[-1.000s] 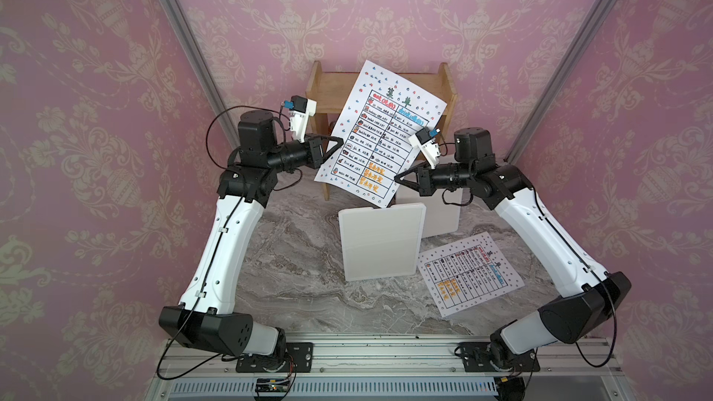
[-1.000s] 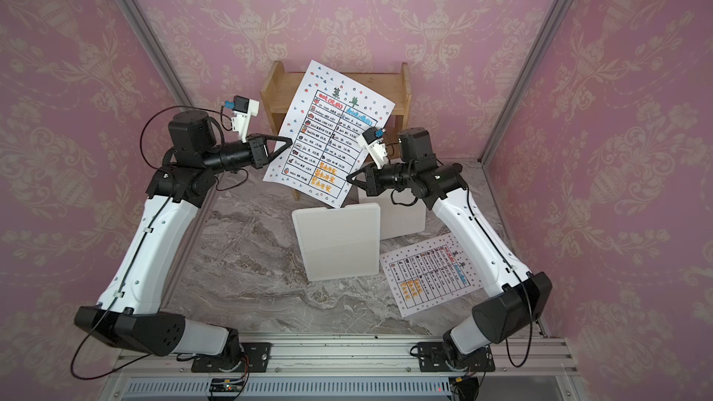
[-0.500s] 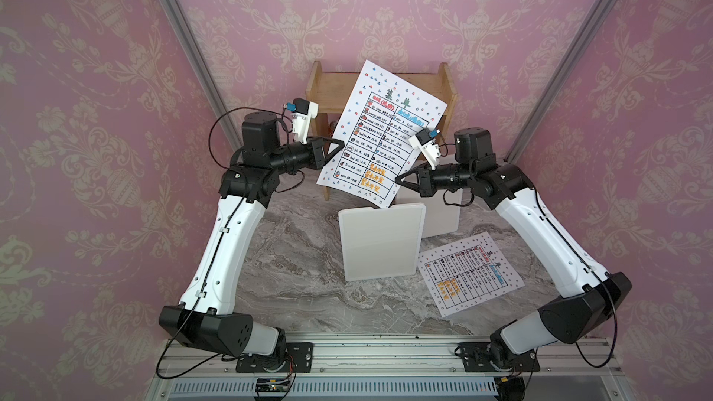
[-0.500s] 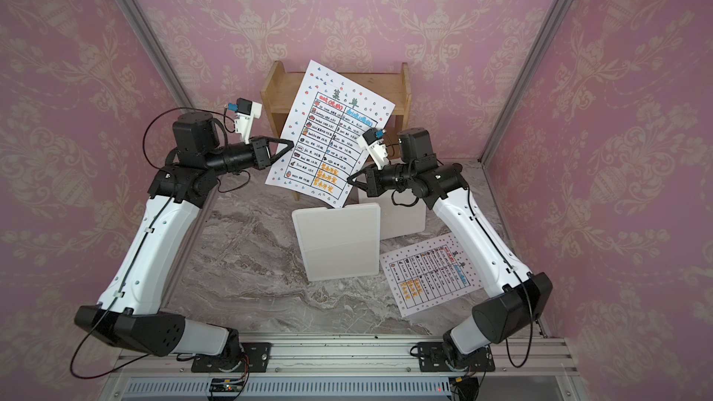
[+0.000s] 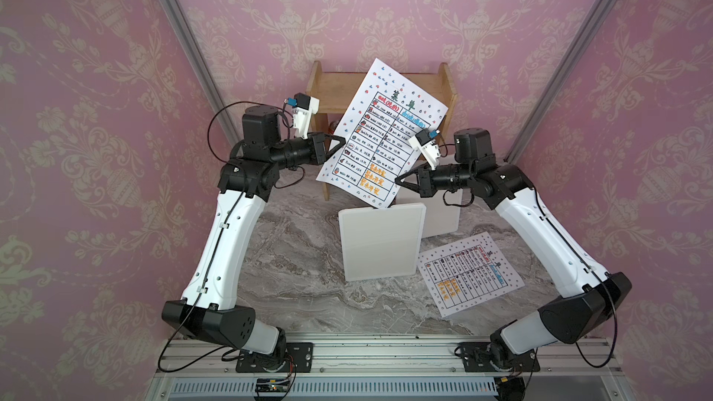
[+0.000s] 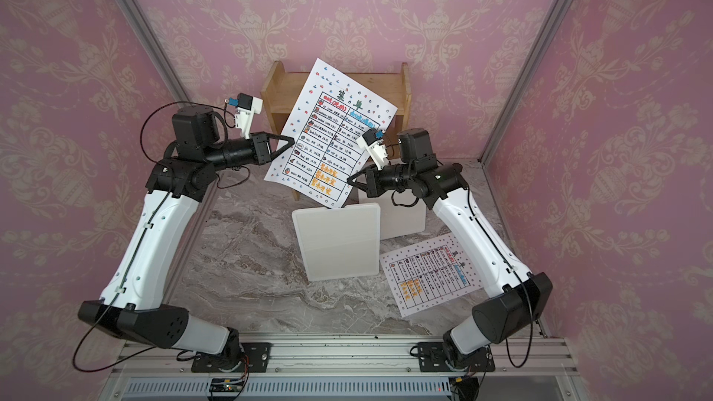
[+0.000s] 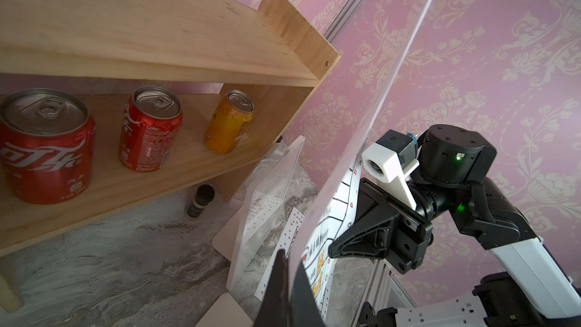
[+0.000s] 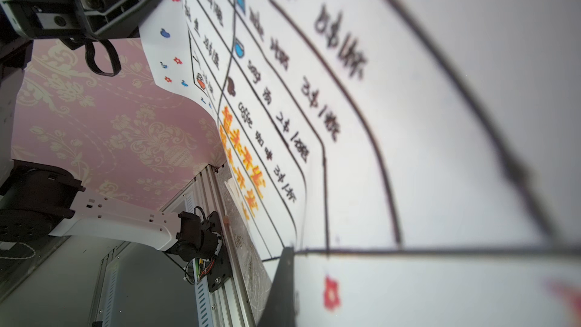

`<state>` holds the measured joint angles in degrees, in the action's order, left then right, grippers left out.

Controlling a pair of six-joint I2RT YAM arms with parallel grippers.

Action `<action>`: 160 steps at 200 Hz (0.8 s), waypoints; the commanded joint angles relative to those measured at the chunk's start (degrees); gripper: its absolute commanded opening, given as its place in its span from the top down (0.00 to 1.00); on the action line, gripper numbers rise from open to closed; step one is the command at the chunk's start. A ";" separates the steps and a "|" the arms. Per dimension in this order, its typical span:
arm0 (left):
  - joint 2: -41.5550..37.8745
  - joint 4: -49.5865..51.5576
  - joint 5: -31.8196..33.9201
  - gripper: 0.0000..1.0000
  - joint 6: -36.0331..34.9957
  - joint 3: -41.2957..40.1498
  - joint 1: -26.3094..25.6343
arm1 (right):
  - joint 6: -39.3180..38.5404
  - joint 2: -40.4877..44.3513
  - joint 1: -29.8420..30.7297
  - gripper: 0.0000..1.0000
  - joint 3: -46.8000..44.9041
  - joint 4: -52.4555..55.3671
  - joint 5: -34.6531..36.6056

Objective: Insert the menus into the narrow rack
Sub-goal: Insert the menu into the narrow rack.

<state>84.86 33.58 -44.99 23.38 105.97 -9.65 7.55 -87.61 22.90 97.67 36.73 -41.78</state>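
One menu (image 5: 382,136) hangs tilted in the air between both claws. The left claw (image 5: 342,141) is clamped on one side edge, the right claw (image 5: 398,180) on the opposite edge. A second menu (image 5: 468,273) lies flat on the marble table (image 5: 293,256), below the right claw.

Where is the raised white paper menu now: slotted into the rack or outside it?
Outside. The white paper menu hangs in the air, pinched at opposite edges by the left pincer and the right pincer.

Soft even light; near menu (image 8: 440,121) blurry
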 commanded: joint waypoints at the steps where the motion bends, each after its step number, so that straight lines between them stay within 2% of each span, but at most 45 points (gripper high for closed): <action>1: -0.57 0.80 1.34 1.00 1.21 -0.05 -0.32 | -0.02 -0.10 -0.22 1.00 -0.02 1.64 -0.50; 160: -1.23 0.20 2.45 1.00 1.83 -3.92 -1.25 | -0.78 -1.60 -0.26 1.00 0.89 3.87 0.92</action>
<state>84.86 34.39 -43.92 24.14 103.46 -10.37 7.51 -89.34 22.90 97.82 39.42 -41.15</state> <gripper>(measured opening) 0.039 0.058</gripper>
